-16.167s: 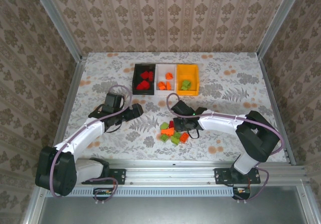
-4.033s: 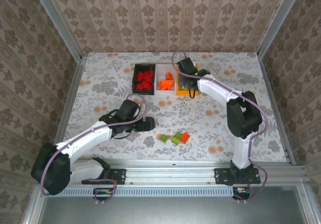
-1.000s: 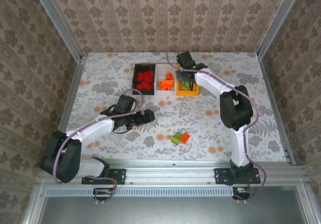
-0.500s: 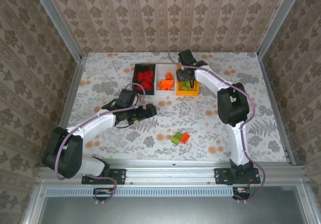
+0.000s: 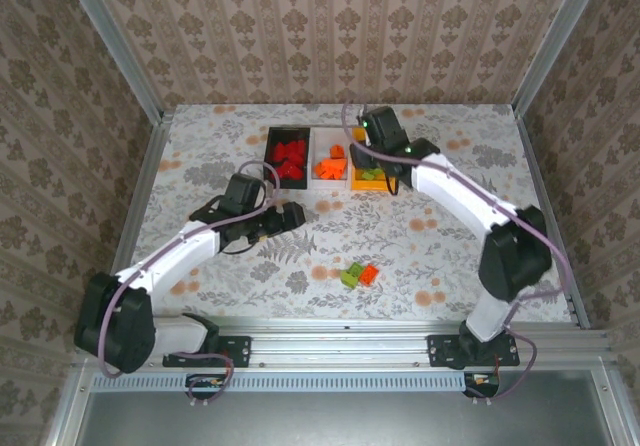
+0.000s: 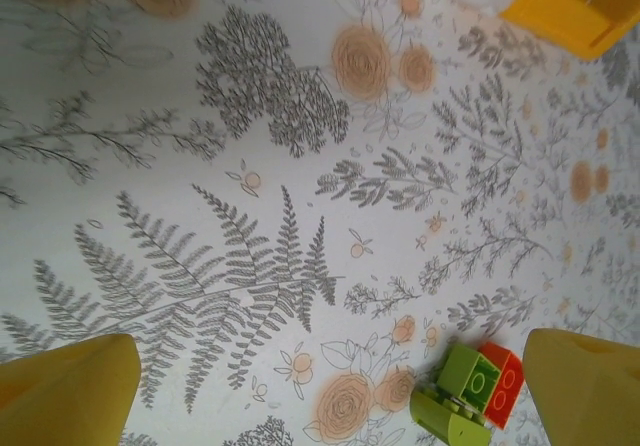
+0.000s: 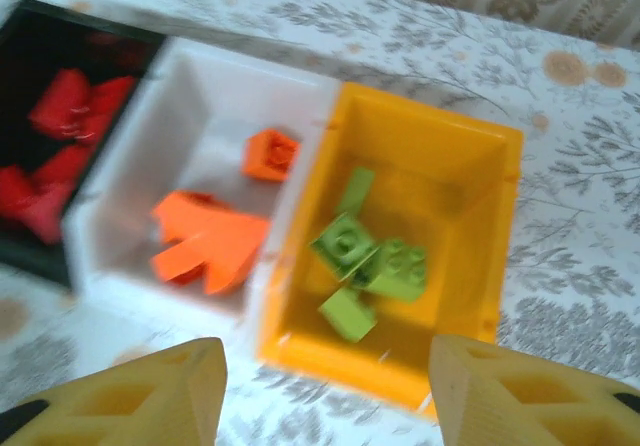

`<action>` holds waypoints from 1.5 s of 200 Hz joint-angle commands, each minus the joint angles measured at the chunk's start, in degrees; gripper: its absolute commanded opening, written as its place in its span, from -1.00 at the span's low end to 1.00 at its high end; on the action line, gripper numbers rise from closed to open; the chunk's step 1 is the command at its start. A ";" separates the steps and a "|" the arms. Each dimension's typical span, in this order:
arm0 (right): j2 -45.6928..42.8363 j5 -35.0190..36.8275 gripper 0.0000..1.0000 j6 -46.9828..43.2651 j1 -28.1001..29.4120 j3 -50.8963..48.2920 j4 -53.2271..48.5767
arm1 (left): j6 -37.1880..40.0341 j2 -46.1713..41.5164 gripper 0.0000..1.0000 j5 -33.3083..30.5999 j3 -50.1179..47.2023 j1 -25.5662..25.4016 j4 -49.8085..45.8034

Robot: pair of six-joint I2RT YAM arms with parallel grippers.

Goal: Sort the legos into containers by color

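The right arm's elbow is swinging out toward 4 o'clock since a half-second ago. The right gripper (image 7: pixel 320 371) is hovering at the yellow-orange bin (image 7: pixel 455 196), blocky fingers spread and empty. The left gripper (image 6: pixel 320 386) is gaping wide. Glossy studded green bricks (image 7: pixel 365 261) are lying in that smooth square bin, and loose bricks (image 5: pixel 357 275) are sitting at its 6 o'clock.

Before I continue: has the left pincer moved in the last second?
Yes. The left pincer has crept away from the arm bases, toward the black bin.
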 commanded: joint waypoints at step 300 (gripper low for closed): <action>3.12 -0.83 -0.45 4.19 30.98 -23.99 -6.56 | -1.11 -10.18 1.00 0.72 -13.46 10.65 -0.45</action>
